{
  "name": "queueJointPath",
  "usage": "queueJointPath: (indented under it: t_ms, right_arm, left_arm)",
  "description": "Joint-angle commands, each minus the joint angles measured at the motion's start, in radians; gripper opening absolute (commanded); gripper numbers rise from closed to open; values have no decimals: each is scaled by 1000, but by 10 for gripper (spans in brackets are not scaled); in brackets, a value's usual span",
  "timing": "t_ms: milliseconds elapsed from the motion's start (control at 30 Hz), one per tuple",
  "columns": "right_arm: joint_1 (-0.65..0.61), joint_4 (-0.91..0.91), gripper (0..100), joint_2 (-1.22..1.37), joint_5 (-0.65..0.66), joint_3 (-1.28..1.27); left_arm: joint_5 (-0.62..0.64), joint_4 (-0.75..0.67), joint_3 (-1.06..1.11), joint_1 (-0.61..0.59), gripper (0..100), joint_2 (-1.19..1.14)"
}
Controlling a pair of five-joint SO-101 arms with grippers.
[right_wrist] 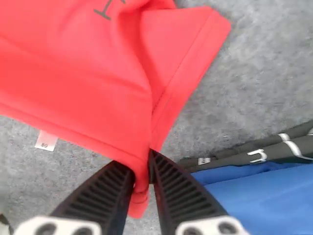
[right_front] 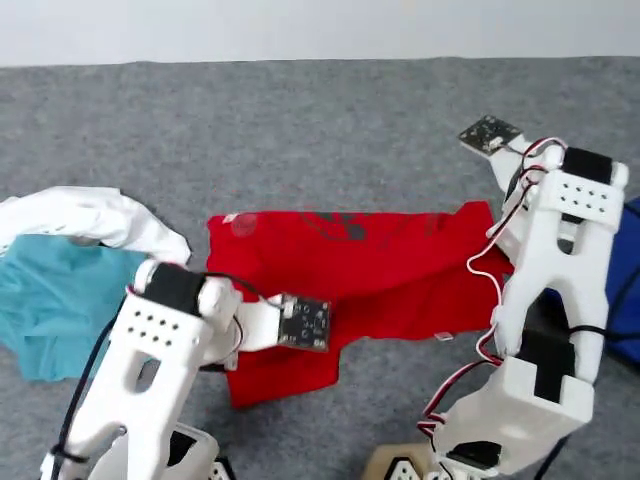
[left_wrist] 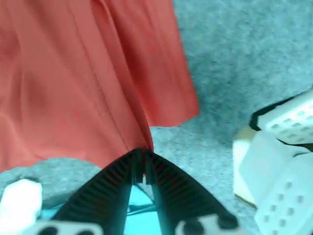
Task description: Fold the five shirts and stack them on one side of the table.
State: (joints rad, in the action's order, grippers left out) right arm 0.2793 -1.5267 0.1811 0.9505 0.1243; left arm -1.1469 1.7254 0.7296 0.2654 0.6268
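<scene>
Two white arms are sitting at the near edge of the grey counter point(right_front: 300, 120). The left arm point(right_front: 140, 370) is leaning over the near left part of the red shirt point(right_front: 370, 270). The right arm point(right_front: 555, 290) is standing tall by the shirt's right end.

The red shirt is lying in the middle of the counter, spread wide from left to right. One flap is sticking out toward the near side on the left. The shirt is looking bumpy, with a few folds running across it.

The left fingers point(left_wrist: 107, 191) are pressing tight together, pinching a thin bit of the red shirt's edge between their tips. The right fingers point(right_wrist: 178, 196) are squeezing shut too, holding the shirt's hem near a sleeve. A small white tag point(right_wrist: 45, 142) is sticking out from the shirt's edge, near the right fingers.

A teal shirt point(right_front: 50, 300) is lying in a heap on the left side of the counter. A white shirt point(right_front: 90, 215) is lying bunched up on its far edge, touching it. A blue shirt point(right_wrist: 264, 200) is lying at the right side, just beside the right arm. A black cloth point(right_wrist: 254, 154) with white marks is lying right against it, between it and the red shirt.
</scene>
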Motion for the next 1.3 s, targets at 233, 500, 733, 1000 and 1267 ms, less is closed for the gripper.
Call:
queueJointPath:
  t_ms: [233, 500, 733, 1000, 1267]
  right_arm:
    - [8, -5, 10, -74, 2, -2]
    - [-19, -7, 10, -367, -87, 61]
    - [-93, 39, 11, -750, -212, 63]
    - [-38, 44, 10, -997, -310, 63]
    - [203, 45, 11, -1185, -305, 63]
  left_arm:
    - [-3, 31, 31, -5, 2, 80]
    - [58, 25, -355, -167, 2, 74]
    - [345, -123, -780, -258, 2, 78]
    - [568, -330, -1026, -370, 2, 81]
    - [569, -486, -1268, -399, 2, 81]
